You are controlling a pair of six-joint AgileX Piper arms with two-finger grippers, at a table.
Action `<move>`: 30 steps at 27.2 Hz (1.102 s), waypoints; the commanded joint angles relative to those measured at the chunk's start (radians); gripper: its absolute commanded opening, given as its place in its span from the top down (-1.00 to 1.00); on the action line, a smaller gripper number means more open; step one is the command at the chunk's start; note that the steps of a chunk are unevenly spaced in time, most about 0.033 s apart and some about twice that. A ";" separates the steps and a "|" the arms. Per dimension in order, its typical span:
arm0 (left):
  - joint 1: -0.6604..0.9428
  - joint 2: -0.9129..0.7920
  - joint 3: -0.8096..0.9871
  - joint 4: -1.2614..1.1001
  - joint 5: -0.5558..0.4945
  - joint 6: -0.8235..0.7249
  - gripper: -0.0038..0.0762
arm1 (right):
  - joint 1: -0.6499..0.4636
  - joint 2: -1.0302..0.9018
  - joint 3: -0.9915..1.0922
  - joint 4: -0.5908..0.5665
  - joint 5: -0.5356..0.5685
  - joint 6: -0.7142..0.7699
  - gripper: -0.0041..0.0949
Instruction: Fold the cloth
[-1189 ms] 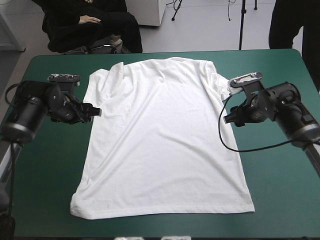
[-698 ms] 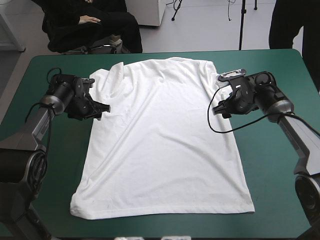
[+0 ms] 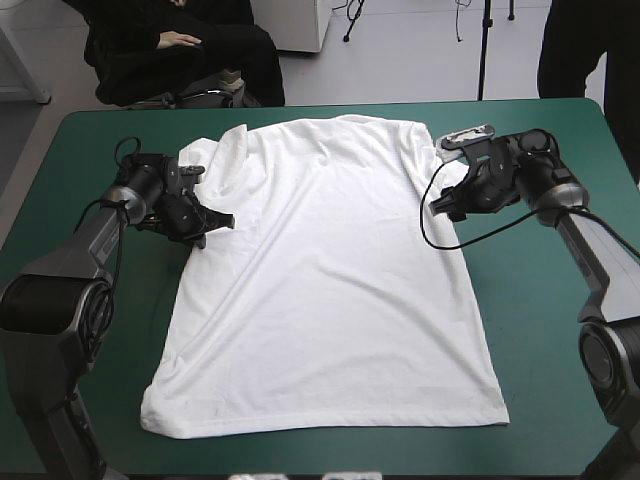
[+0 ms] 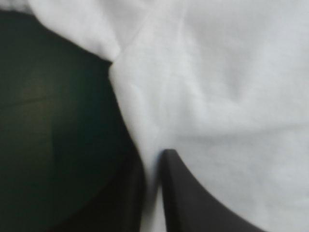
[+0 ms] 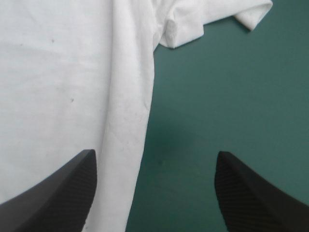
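Two grippers at the shirt's side edges, only the left one clamped

Both arms had come in from the bare cover since the earlier frames. T-shirt (image 3: 320, 280) lay spread flat mid-table on the teal-green cover (image 3: 560, 330), collar toward the far edge, hem toward the near edge. Its outline showed no visible shift versus earlier.

Left gripper (image 3: 215, 222): earlier it sat off the fabric, beside the edge. Now its tip was over the shirt's left edge, just below the left-side sleeve (image 3: 205, 165). Wrist view showed its fingers (image 4: 193, 203) all but together with a sliver of white sheet between them, so it was pinched on the T-shirt's edge.

Right gripper (image 3: 440, 203): earlier it was nearer the hem and outboard of the edge. Now it had moved up toward the right-side sleeve (image 5: 203, 19) and in against the fabric. Its fingers (image 5: 58, 193) stood wide apart, straddling the shirt's right edge, one over white and one over cover. It held nothing yet.

Read: grasp stage was half done. Left had its hold; right likely needed to drop and pinch before any lift. Fold itself not started. Risk: a one-sided grip could drag the shirt if left lifted first.
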 commanded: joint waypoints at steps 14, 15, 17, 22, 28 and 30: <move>-0.002 -0.021 -0.011 0.004 0.008 0.000 0.95 | -0.007 0.205 -0.130 0.053 -0.063 -0.050 -0.38; -0.002 -0.021 -0.011 0.004 0.010 0.000 0.95 | -0.007 0.215 -0.132 0.059 -0.063 -0.052 -0.38; -0.002 -0.021 -0.011 0.004 0.010 0.000 0.95 | -0.007 0.231 -0.132 0.075 -0.060 -0.052 -0.36; -0.002 -0.021 -0.011 0.004 0.010 0.000 0.95 | -0.007 0.259 -0.132 0.134 -0.039 -0.084 -0.02; -0.002 -0.021 -0.011 0.004 0.006 0.000 0.95 | -0.007 0.271 -0.132 0.189 -0.035 -0.101 0.65; -0.002 -0.021 -0.011 0.008 -0.003 0.000 0.95 | -0.007 0.271 -0.132 0.194 -0.035 -0.105 0.90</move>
